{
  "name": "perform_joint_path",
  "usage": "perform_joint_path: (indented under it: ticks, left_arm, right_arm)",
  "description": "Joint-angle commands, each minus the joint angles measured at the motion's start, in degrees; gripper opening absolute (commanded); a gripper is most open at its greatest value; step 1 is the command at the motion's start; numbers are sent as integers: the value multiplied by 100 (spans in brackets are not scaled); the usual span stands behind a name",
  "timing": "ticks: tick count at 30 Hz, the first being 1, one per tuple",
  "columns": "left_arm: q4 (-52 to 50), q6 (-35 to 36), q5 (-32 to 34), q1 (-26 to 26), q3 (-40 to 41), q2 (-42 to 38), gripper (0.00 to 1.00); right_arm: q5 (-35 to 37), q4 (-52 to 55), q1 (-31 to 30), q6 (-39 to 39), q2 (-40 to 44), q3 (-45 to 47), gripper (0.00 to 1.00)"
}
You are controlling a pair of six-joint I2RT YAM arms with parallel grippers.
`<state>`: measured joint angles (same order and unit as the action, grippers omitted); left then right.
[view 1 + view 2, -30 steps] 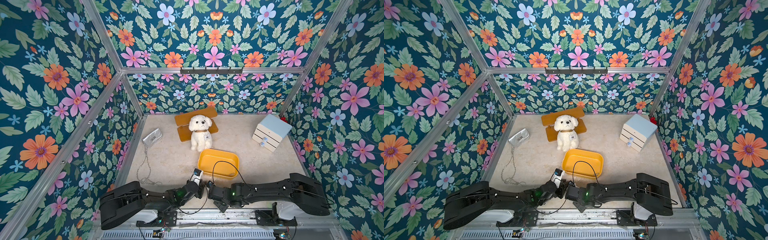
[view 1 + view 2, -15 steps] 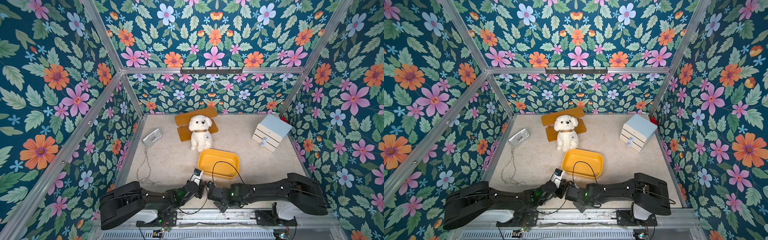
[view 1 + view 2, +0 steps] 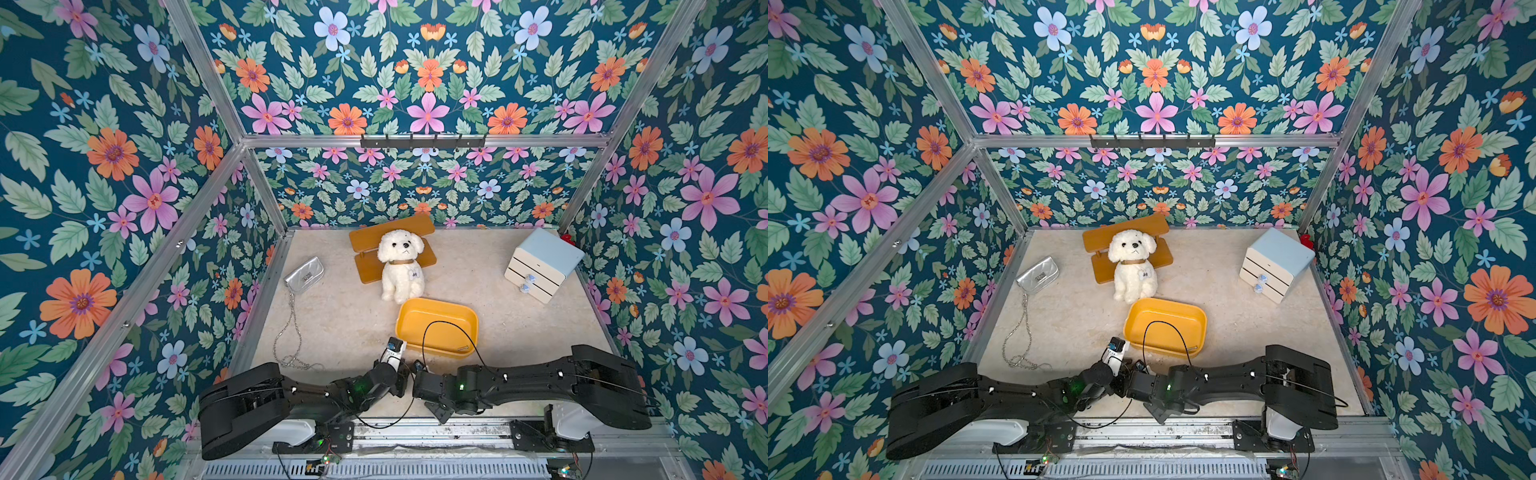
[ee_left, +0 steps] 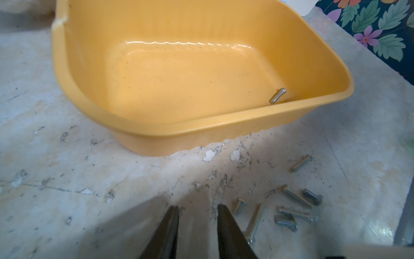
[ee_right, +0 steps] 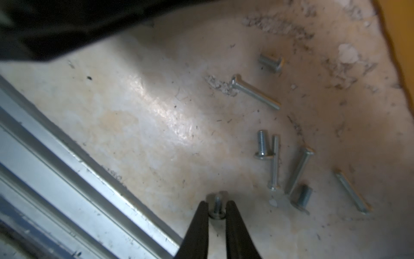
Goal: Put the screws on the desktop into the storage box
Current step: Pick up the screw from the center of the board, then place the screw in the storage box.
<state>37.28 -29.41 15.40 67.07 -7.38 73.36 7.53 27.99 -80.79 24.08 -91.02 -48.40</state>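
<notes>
As the right gripper (image 5: pixel 216 203) pinches a short silver-grey metal screw (image 5: pixel 216 212) near the front edge of the beige marbled bench (image 5: pixel 156 112), pickup looks like the step. Next it needs a clean lift across to the shallow yellow-orange plastic storage box (image 4: pixel 201 125). Meanwhile the left gripper (image 4: pixel 198 207) hovers narrow and empty.

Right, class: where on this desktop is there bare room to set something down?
Bare: the stretch between the storage box and the drawer cabinet, and the patch between the silver purse and the box. Crowded: the near edge before the box, with scattered screws, the left gripper and right gripper.
</notes>
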Motion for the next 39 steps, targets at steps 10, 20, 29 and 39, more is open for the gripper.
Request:
perform_joint_path:
  ticks: [10, 20, 29, 39]
  left_arm:
    - [-97, 111, 120, -9, -54, -276, 35]
    - [-59, 169, 137, -2, 33, -437, 35]
    - [530, 299, -155, 28, 79, -160, 35]
    - [678, 339, -245, 35, 172, -261, 35]
  right_arm:
    - [686, 876, 470, -355, 483, -621, 17]
    - [770, 937, 1636, -901, 489, -1040, 18]
    - [469, 531, 2487, -1173, -131, -1274, 22]
    - [571, 468, 2336, -1097, 478, -1070, 27]
